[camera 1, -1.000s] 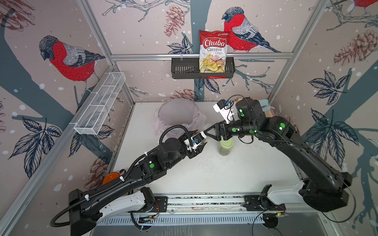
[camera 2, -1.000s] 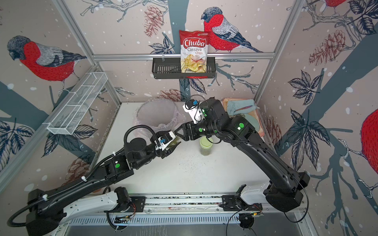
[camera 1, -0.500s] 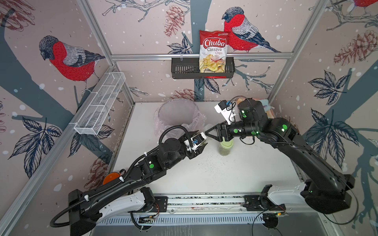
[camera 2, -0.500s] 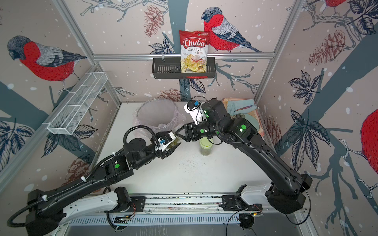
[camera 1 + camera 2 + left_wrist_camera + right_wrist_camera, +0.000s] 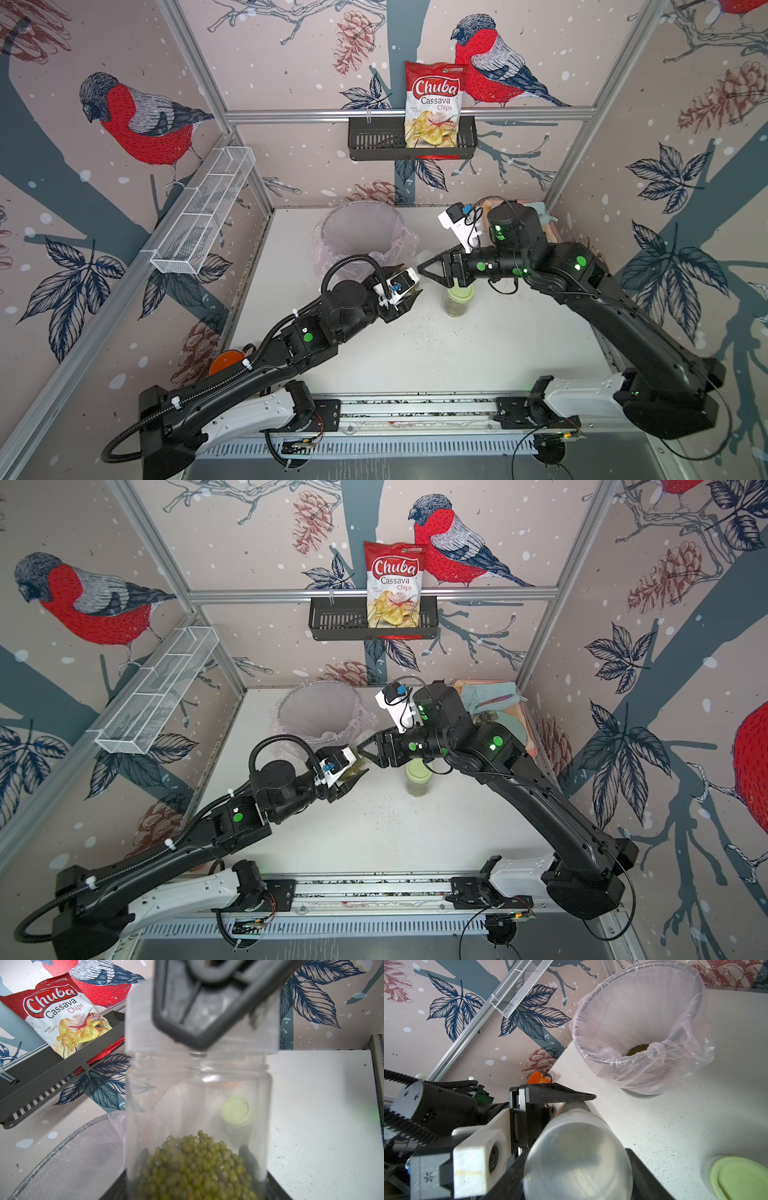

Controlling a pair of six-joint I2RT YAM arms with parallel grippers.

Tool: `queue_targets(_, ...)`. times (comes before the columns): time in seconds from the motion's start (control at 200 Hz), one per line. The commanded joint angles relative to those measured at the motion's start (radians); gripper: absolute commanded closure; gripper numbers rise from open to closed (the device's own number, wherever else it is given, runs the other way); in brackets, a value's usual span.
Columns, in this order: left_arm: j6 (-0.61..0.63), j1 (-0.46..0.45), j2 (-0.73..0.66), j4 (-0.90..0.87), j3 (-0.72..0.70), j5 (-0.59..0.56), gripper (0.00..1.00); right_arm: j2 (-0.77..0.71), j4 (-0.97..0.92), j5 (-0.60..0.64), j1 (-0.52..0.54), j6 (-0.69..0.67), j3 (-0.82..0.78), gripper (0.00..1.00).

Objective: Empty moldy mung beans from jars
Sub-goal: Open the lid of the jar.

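Two jars logged. Item one — short jar [image 5: 197, 1105], clear lid [image 5: 577, 1157] on, clamped at its base end by my left gripper [image 5: 409, 282]. Its long axis is tilted, with the lid end pointing far-right into my right gripper [image 5: 422, 266], whose jaws pinch the lid. Mung beans [image 5: 197, 1167] are heaped at the base end. Item two — green-lidded jar [image 5: 459, 297], upright on the table [image 5: 498, 353], just right of both grippers. Lined bin [image 5: 357, 208] stands at the back, just left of centre, beans inside.

Bright, even overhead light is laying soft arm shadows on the white table [image 5: 498, 365]. Both top views are bowing at their edges, and the wrist views are blurring the close-up clear jar [image 5: 197, 1101] and clear lid [image 5: 577, 1167].
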Motion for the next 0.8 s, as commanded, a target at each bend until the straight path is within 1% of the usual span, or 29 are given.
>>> queue_targets(0.0, -0.02, 0.004, -0.004, 0.06, 0.005, 0.025, 0.8, -0.017, 0.053, 0.017, -0.002, -0.041, -0.022, 0.35)
queue_targets(0.145, -0.027, 0.005, 0.003, 0.054, 0.009, 0.062, 0.82, -0.024, 0.109, 0.011, -0.003, -0.062, -0.063, 0.35)
queue_targets(0.365, -0.039, 0.006, 0.014, 0.039, 0.009, 0.128, 0.83, -0.056, 0.151, -0.013, -0.01, -0.097, -0.073, 0.35)
queue_targets(0.645, -0.034, 0.009, 0.005, 0.037, 0.008, 0.112, 0.85, -0.057, 0.135, -0.087, -0.038, -0.127, -0.065, 0.35)
queue_targets(0.735, -0.031, 0.011, 0.002, 0.035, 0.006, 0.106, 0.85, -0.062, 0.127, -0.139, -0.053, -0.137, -0.067, 0.35)
queue_targets(0.795, -0.032, 0.011, 0.002, 0.037, 0.006, 0.11, 0.86, -0.066, 0.125, -0.148, -0.059, -0.146, -0.07, 0.35)
